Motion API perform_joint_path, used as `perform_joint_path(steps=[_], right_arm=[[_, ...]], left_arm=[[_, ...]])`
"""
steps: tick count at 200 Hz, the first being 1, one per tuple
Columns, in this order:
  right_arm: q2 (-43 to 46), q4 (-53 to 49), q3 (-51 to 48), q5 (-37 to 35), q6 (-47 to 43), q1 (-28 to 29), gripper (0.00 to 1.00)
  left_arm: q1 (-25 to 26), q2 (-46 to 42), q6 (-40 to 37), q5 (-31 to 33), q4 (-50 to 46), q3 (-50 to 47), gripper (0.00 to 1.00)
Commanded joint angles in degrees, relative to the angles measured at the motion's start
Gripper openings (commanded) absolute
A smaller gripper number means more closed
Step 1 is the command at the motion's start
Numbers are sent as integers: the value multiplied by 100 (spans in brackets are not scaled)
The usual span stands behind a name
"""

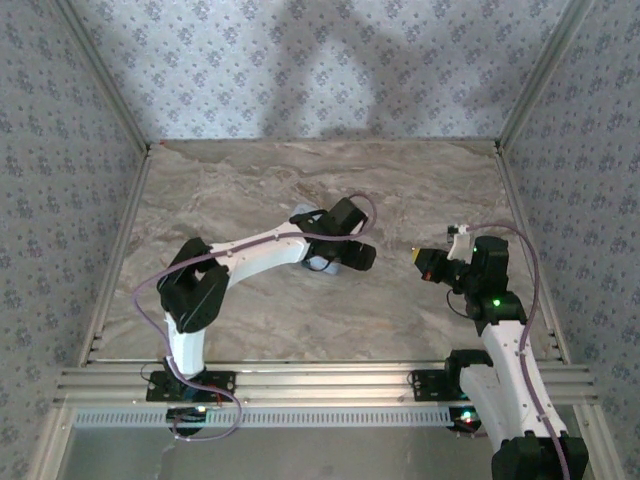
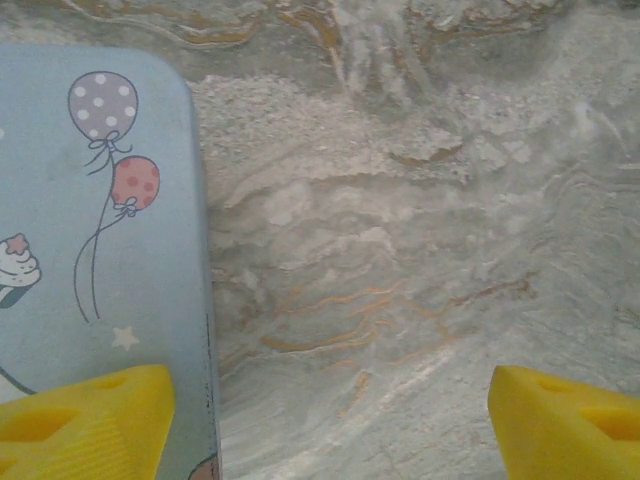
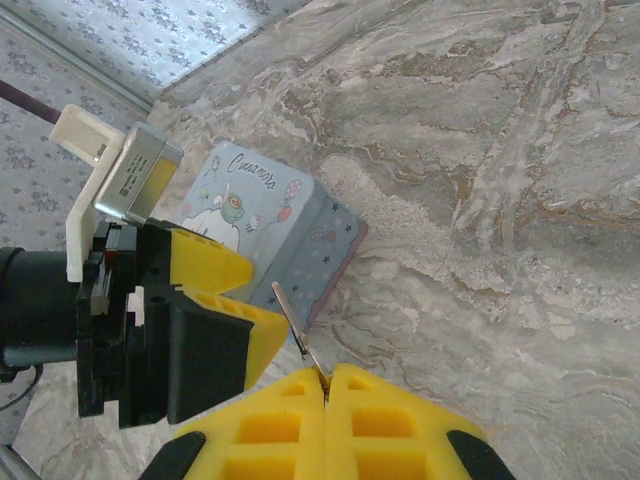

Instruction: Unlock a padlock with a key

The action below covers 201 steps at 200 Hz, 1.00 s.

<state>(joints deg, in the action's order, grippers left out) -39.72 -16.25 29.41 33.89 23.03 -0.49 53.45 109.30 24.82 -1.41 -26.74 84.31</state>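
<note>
Pinched in the closed right gripper (image 3: pixel 325 400): the key (image 3: pixel 298 330), thin brass blade poking out past the fingertips and leaning off to their left. Spread wide and gripping nothing: the left gripper (image 2: pixel 322 425), one yellow fingertip (image 2: pixel 85 420) above the lid of the light-blue tin (image 2: pixel 100 250), the other out over the table (image 2: pixel 420 260). Ahead of the right gripper's tips and a little to their left, the tin and the left gripper's fingers (image 3: pixel 210 270), near the key but apart from it. No telling from here where the padlock sits; too small to pick out. Likely trouble: with so slight a hold on so small a key, a twist or slip in the pads at first contact, spoiling the line-up with the keyhole. With nothing seen steadying the padlock, a shove across the slick surface instead of an insertion. With both sets of fingers working so close together, a knock between them or against the tin. Beneath both hands, a smooth marbled top in grey and tan. Around it, walls (image 1: pixel 320 70) papered in a small floral print, slim metal posts (image 1: pixel 523 100) at the far corners, and a ribbed aluminium rail (image 1: pixel 320 385) along the near edge by the arm bases.
</note>
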Motion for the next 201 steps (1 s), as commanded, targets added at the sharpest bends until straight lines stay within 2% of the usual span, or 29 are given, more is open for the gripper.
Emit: perform_joint_path(steps=[1,40,67,89,120,156,201], right_arm=[[53,-104,180,74,-97,-46,0],[19,-55,161,85,-79,-56,0],[18,-53,148,136,-66,-54,0],[26,-52,135,144,-66,-49,0],[21,17,76,185,-100,-47,0],[-72,529,-92,350,205,102,0],[-780,1374,-35,232,535,923,0]], left_arm=[[104,241,185,-488,-155,62,82],[70,73,73,-544,-121,263,83],[-133,-232,93,-760,76,238,84],[-348,-669,-18,-535,140,16,85],[-745,-1582,-19,-157,541,-988,87],[-1044,-2518,-82,-177,1088,-2291,88],[-1570,-3110,-41,-1383,2591,-3837,88]])
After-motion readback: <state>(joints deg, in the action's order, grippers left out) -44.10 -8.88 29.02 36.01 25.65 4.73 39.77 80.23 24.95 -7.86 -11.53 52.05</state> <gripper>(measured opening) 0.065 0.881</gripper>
